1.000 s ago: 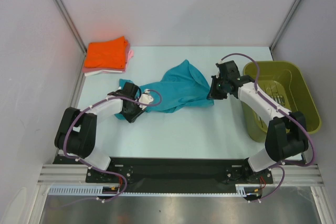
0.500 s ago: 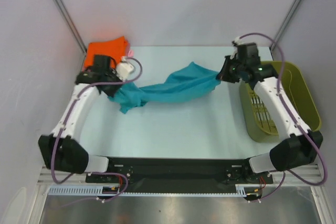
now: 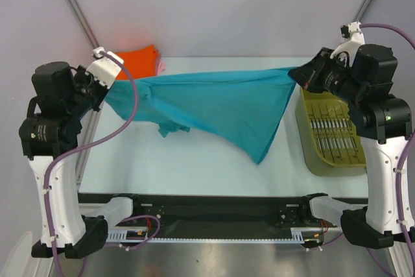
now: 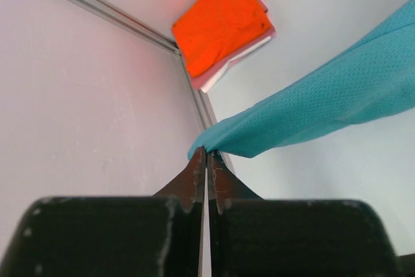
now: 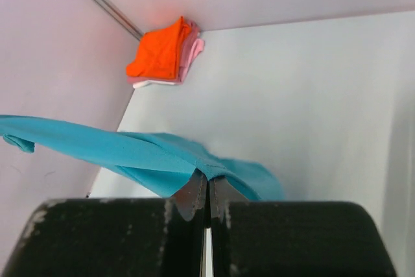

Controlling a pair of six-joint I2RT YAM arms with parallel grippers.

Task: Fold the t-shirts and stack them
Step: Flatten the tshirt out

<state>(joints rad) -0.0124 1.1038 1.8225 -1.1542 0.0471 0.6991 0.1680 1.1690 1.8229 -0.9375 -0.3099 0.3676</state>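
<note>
A teal t-shirt (image 3: pixel 220 105) hangs stretched in the air between both arms, its lower part drooping to a point over the table. My left gripper (image 3: pixel 109 87) is shut on its left corner; in the left wrist view the cloth (image 4: pixel 311 111) runs from the pinched tips (image 4: pixel 207 154) off to the right. My right gripper (image 3: pixel 293 73) is shut on the right corner, where the right wrist view shows a hem (image 5: pixel 130 150) clamped at the tips (image 5: pixel 207 176). A folded stack of t-shirts, orange on top (image 3: pixel 135 56) over pink and white (image 4: pixel 224 69), lies in the far left corner.
An olive-green plastic basket (image 3: pixel 331 134) stands at the table's right edge, under the right arm. Grey walls with metal corner rails (image 3: pixel 74 8) close in the back and sides. The pale table (image 3: pixel 194 167) lies below the hanging shirt.
Both arms have risen and moved apart, lifting the teal t-shirt off the table and pulling it from a bunched strip into a wide spread sheet. The left gripper closed on its corner.
</note>
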